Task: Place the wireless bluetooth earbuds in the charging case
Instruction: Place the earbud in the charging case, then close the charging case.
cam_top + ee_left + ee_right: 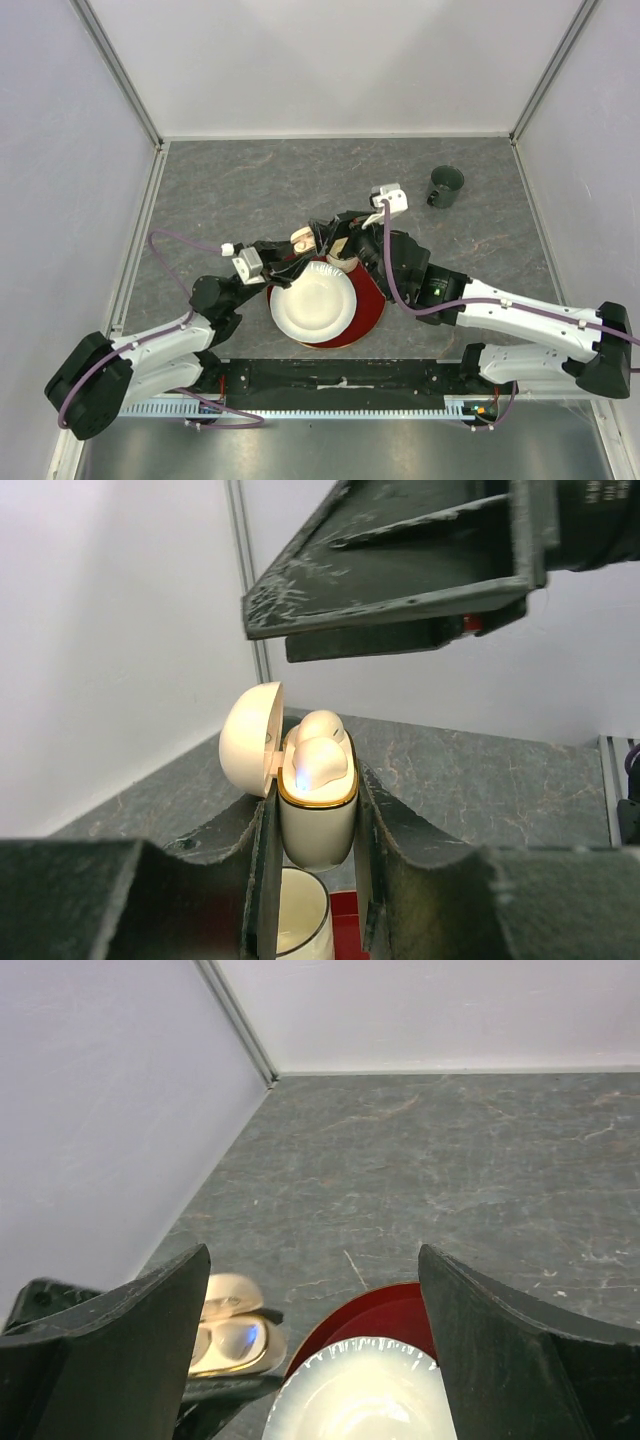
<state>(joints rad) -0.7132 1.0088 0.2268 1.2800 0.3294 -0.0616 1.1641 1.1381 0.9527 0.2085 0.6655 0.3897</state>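
Near the middle of the bench [250, 180], a little toward its left edge, the overhead view shows my left tool [300, 248] closed on the charging case [303, 239]. My right tool [338, 240] sits just beside it on the right. Toward the near edge from both lies a white paper plate [312, 300] on a red plate [368, 305]. A dark mug [446, 186] stands well apart, toward the far right corner.

From my left wrist, my left tool [318, 820] grips the charging case [318, 845] upright, one finger pressed on each side of its body. Its lid [250, 738] is swung open to the left. Two white earbuds [322, 762] sit in the gold-rimmed top, and a small glow shows at the front of the nearer one. My right tool [390, 623] hangs above the case, apart from it, and empty as far as this view shows.

From my right wrist, my right tool [315, 1260] is spread wide with nothing between its fingers [130, 1350]. Below and to the left I see the open charging case [232, 1345]. Beside the case, the white paper plate [360, 1400] lies on the red plate [385, 1315]. Bare bench [450, 1160] runs to the far left corner.
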